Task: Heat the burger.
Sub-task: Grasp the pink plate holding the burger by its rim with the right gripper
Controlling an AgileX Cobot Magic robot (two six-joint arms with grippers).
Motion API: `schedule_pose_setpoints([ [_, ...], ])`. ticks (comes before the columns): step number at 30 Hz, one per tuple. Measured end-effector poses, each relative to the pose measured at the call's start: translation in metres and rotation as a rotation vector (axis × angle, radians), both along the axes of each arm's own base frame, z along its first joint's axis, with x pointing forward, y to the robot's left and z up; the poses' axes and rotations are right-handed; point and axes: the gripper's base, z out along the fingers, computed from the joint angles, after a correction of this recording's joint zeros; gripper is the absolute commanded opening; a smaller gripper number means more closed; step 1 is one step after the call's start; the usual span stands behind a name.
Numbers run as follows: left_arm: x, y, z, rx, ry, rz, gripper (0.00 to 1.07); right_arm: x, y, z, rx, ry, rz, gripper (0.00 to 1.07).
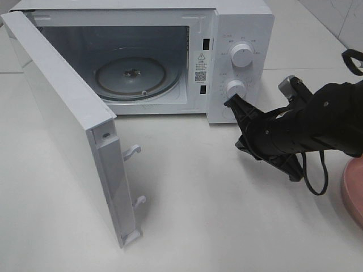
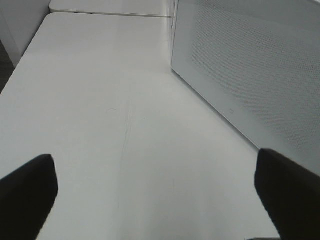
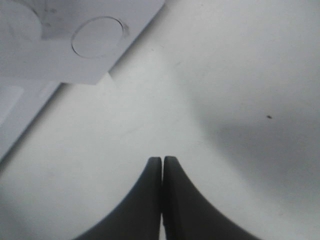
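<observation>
End effector on my right (image 3: 162, 160) is pressed shut, its 2 fingers (image 3: 145, 200) flat against each other with nothing between them. It hangs over the counter (image 1: 227, 215), just beside the lower knob (image 1: 235, 89) of the microwave (image 1: 241, 22). My left end effector (image 2: 155, 157) is spread wide and empty, over bare counter near a dotted white panel (image 2: 250, 65) of the oven; door or side wall, I cannot tell.

The burger is in none of my 3 views. A pink plate (image 1: 353, 192) is cut off at the right edge of the high view, close to my right arm. I guess the burger sits there out of frame, but I cannot confirm it.

I judge it light, soft and loosely stacked, with layers that may slide and a bun that dents. I would close gently and low across the sides, or carry it by the plate.

The door (image 1: 68, 124) stands swung open and the glass turntable (image 1: 130, 73) is bare.

A sticker (image 1: 201, 65) on the oven's frame shows a warning triangle and a QR code. Its print, and the marks around the upper knob (image 1: 243, 55) and the lower knob, are too small to read. I see no brand.
</observation>
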Motion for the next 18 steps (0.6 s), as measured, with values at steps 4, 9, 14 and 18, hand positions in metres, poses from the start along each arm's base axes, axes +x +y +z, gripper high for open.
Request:
schedule_pose_setpoints([
  [4, 0.000, 0.000, 0.000, 0.000, 0.000, 0.000, 1.00, -0.003, -0.010, 0.001, -0.081, 0.072, 0.188, 0.01],
  [9, 0.000, 0.000, 0.000, 0.000, 0.000, 0.000, 1.00, -0.002, -0.013, 0.010, -0.121, 0.107, 0.358, 0.01],
  [14, 0.000, 0.000, 0.000, 0.000, 0.000, 0.000, 1.00, -0.003, -0.017, 0.025, -0.201, 0.144, 0.566, 0.01],
  [18, 0.000, 0.000, 0.000, 0.000, 0.000, 0.000, 1.00, -0.006, -0.021, 0.036, -0.306, 0.174, 0.721, 0.02],
])
